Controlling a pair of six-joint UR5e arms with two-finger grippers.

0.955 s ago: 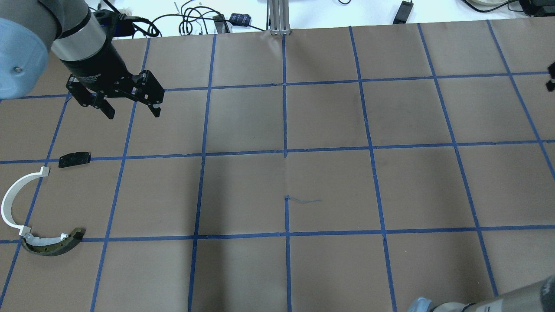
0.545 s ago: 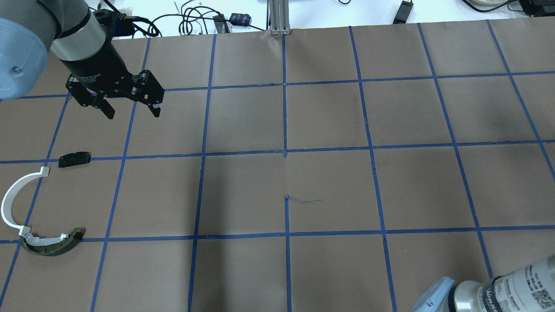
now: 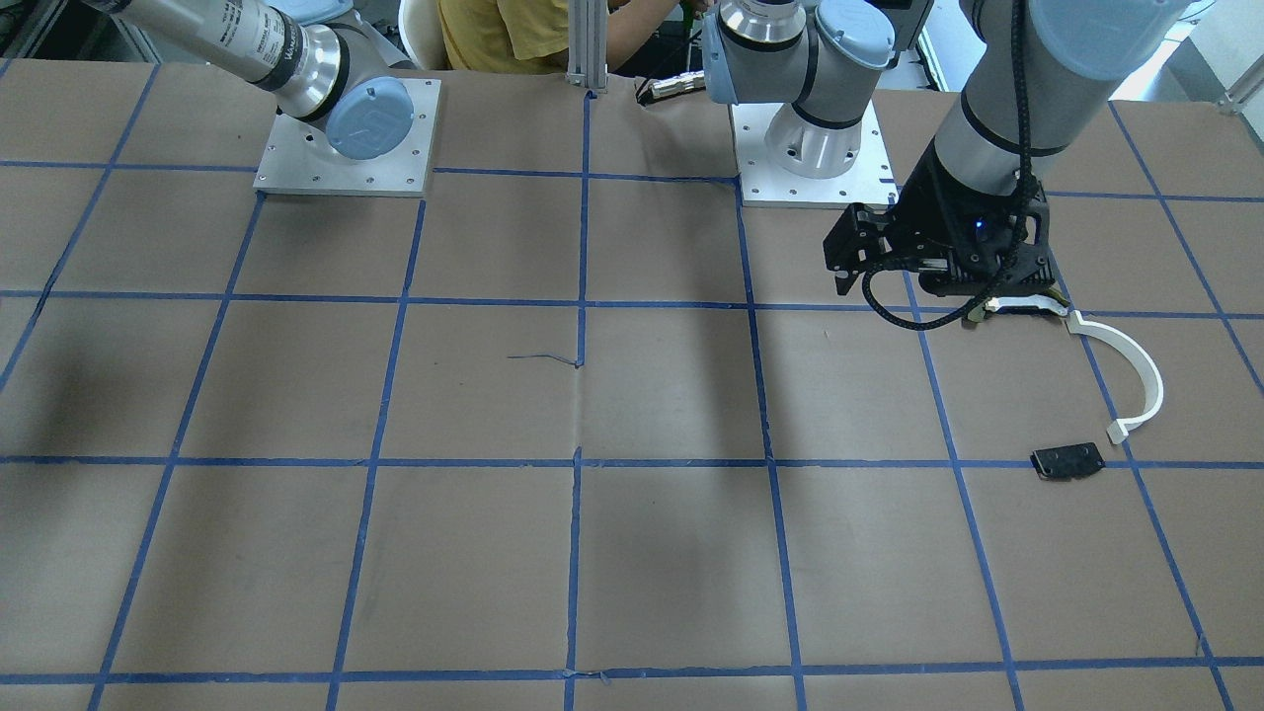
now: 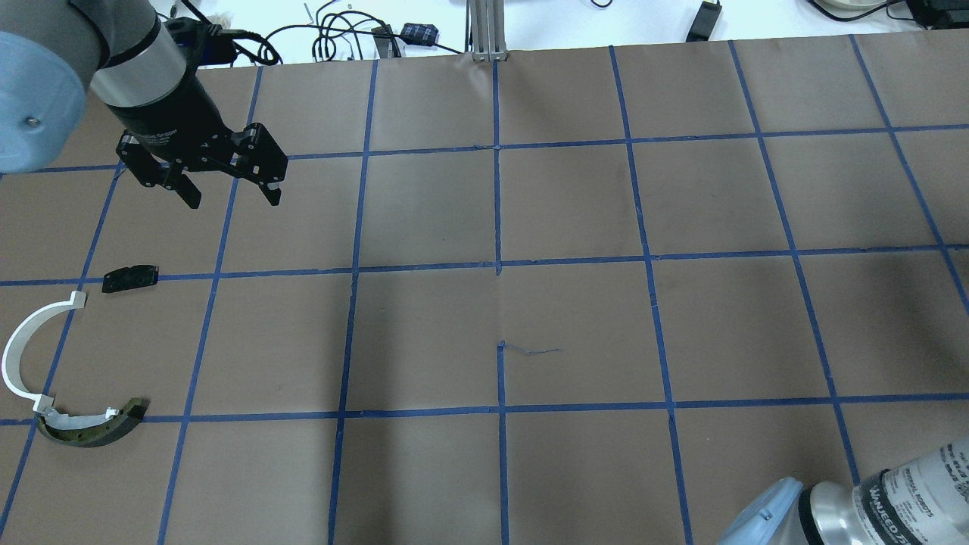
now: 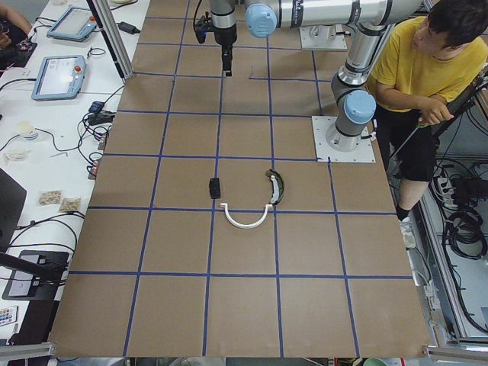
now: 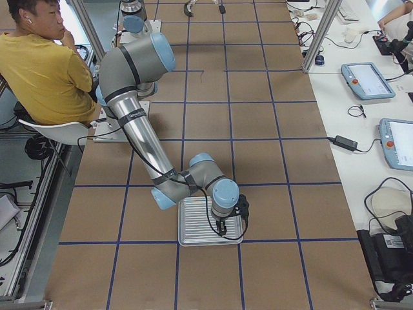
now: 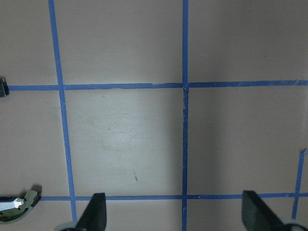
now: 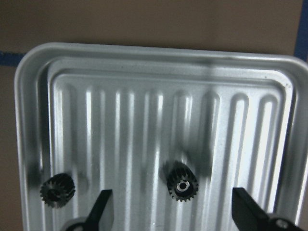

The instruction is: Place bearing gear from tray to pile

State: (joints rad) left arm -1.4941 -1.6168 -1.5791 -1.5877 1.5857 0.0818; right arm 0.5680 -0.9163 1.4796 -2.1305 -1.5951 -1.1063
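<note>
The silver ridged tray [image 8: 144, 72] holds two small dark gears. The bearing gear [image 8: 182, 185], with a shiny centre, lies between the open fingers of my right gripper [image 8: 173, 211], which is just above it. A second dark gear [image 8: 57, 189] lies to its left. The exterior right view shows the tray [image 6: 193, 232] under the right gripper [image 6: 222, 227]. The pile lies at the other end: a white curved strip [image 4: 26, 344], a dark-and-tan curved piece [image 4: 91, 428] and a black block [image 4: 130, 278]. My left gripper [image 4: 231, 193] hovers open and empty beyond the pile.
Brown paper with a blue tape grid covers the table [image 4: 500, 303]. Cables and a post foot [image 4: 488, 53] lie along the far edge. A person in yellow [image 6: 45, 71] sits by the robot bases. The right arm's elbow [image 4: 870, 507] shows at the overhead view's bottom right.
The right arm has come further into the overhead view's bottom right corner, and a dark part at the right edge has gone. The left arm and the pile have not moved.
</note>
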